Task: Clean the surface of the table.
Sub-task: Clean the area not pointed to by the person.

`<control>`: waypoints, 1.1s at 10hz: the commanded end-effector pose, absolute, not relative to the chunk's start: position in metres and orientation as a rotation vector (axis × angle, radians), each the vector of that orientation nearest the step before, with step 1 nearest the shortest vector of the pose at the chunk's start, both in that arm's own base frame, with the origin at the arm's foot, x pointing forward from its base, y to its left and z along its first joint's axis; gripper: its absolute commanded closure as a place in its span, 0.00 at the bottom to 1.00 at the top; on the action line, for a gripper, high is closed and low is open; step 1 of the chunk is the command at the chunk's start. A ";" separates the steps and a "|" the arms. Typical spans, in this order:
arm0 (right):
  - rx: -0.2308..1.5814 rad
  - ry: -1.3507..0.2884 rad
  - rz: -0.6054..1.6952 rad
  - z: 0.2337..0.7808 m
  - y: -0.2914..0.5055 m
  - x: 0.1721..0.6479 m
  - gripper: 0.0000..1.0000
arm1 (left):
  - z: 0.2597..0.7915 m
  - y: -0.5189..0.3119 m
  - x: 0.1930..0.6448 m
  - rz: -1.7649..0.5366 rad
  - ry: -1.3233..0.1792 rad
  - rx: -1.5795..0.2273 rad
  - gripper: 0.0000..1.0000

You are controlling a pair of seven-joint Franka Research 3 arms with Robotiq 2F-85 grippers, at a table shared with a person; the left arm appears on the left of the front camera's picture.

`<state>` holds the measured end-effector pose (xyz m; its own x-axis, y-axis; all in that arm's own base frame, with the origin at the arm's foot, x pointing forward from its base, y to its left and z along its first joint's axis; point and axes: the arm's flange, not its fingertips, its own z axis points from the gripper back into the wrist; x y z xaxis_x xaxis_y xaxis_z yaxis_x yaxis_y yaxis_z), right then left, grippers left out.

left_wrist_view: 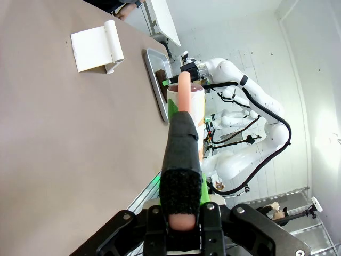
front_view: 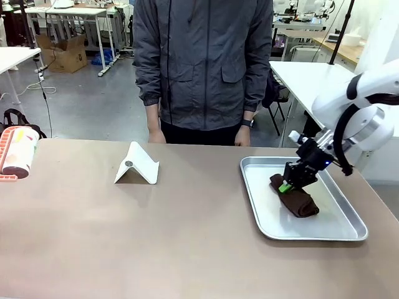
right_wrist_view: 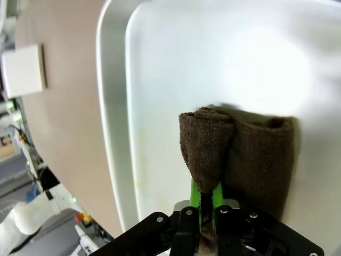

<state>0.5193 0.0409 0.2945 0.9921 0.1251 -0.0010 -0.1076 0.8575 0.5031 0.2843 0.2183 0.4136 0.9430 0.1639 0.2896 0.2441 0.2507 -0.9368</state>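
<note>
Table (front_view: 187, 243) of brownish taupe runs the whole width of the front view, its top bare along the near edge; a shiny metal tray (front_view: 250, 193) sits toward the right edge of the tabletop, and a brown cloth (front_view: 303, 204) lies bunched inside it; my right gripper (front_view: 289, 185) is down in the tray, clenched on the far end of that cloth, while the rest of the cloth rests on the tray floor; in my right wrist view the green pads (right_wrist_view: 196, 191) pinch a raised fold of the cloth (right_wrist_view: 256, 160), with the tray rim (right_wrist_view: 113, 106) curving past on the left; my left gripper (left_wrist_view: 182, 121) is clamped on the salmon handle of a roller (left_wrist_view: 187, 98), whose white barrel carries green print; in the front view the roller (front_view: 17, 152) is held in the air over the table, at the left edge of the picture; a white folded stand (front_view: 138, 166) rests near the far edge, left of the middle and well apart from the tray; a person in a grey jacket (front_view: 202, 62) stands at the far edge, hands (front_view: 156, 136) hanging just behind it.
</note>
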 end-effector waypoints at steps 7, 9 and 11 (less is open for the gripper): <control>1.083 -0.072 -0.213 0.338 -0.020 0.487 1.00 | 0.417 0.217 0.283 -0.042 -0.358 -1.328 0.79; 1.281 0.078 -0.247 0.358 -0.022 0.473 1.00 | 0.417 0.217 0.283 -0.042 -0.358 -1.328 0.79; 1.402 0.158 -0.224 0.383 -0.025 0.450 1.00 | 0.417 0.217 0.283 -0.042 -0.358 -1.328 0.79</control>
